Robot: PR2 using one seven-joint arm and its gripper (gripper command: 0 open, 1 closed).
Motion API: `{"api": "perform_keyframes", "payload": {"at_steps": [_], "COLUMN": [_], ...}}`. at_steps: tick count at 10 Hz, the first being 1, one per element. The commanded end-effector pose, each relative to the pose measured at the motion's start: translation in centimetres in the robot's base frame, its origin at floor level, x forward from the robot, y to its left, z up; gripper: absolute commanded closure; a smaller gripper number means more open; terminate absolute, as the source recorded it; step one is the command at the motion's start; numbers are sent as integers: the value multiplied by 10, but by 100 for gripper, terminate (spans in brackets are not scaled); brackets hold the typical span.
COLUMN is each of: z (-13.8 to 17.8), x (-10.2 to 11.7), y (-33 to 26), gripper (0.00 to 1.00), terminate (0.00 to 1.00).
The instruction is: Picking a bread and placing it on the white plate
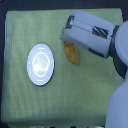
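Your gripper (69,44) covers the bread (73,55) mid-cloth (20,100), jaws hidden; white plate (40,64) lies apart.

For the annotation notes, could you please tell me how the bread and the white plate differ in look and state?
The bread is elongated and golden-brown; the white plate is round and glossy. The bread is partly hidden under the gripper; the plate lies in full view, bare. Both rest on the green cloth.

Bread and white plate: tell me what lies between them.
Nothing but bare green cloth. In the exterior view, the bread lies apart from the white plate, toward the view's right, with no object in the gap.
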Motion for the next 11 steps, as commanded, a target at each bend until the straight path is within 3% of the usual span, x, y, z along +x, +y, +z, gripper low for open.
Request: {"api": "perform_keyframes", "payload": {"at_steps": [1,7,9,11], "z": [8,24,70,96], "x": [7,15,17,12], "y": [-2,-10,-8,-3], "gripper": [100,100,100,100], "terminate": [0,0,0,0]}}
